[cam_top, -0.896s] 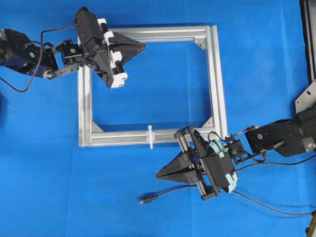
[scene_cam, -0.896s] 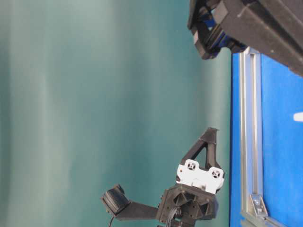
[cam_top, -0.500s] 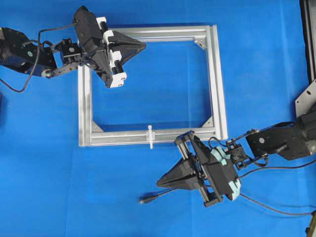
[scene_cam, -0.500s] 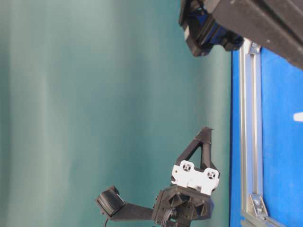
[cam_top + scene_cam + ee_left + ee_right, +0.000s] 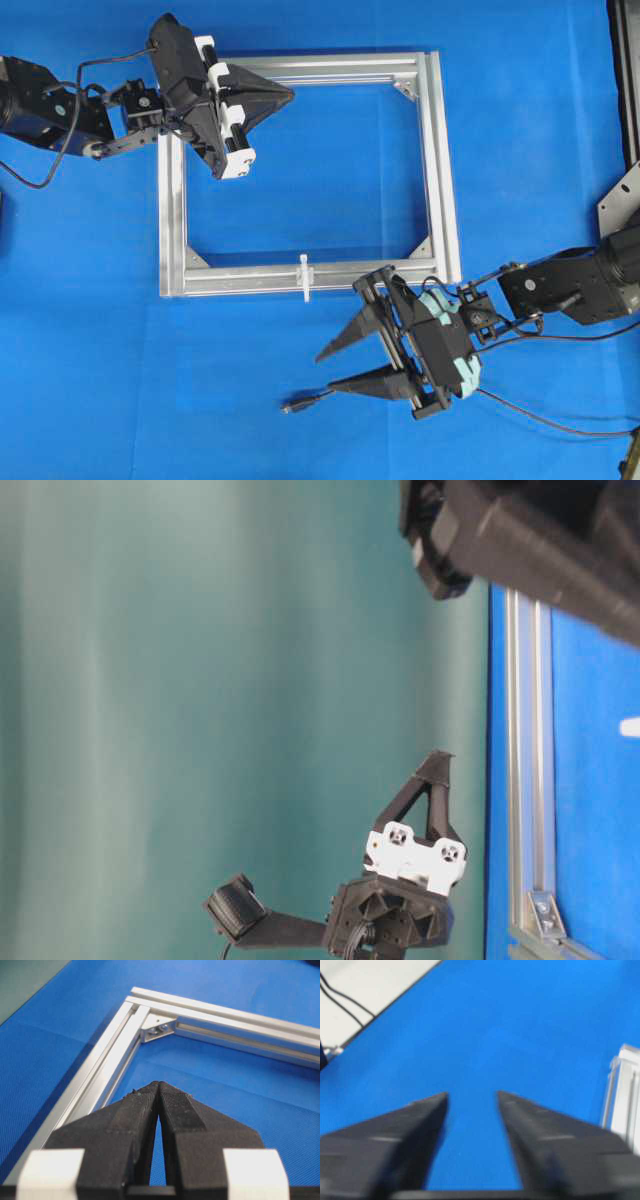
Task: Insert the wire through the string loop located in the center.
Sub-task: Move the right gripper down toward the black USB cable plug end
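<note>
Right gripper (image 5: pixel 335 367) stands spread and empty over bare blue mat (image 5: pixel 120 380), just right of the wire (image 5: pixel 310 401) plug. Left gripper (image 5: pixel 290 95) is closed, empty, at the aluminium frame (image 5: pixel 440 170) far-left corner. String loop (image 5: pixel 304 276) stands on the near bar.

Left gripper (image 5: pixel 288 94) closed tight, fingertips pressed together, empty; right gripper (image 5: pixel 325 371) spread apart, empty, pointing left.
</note>
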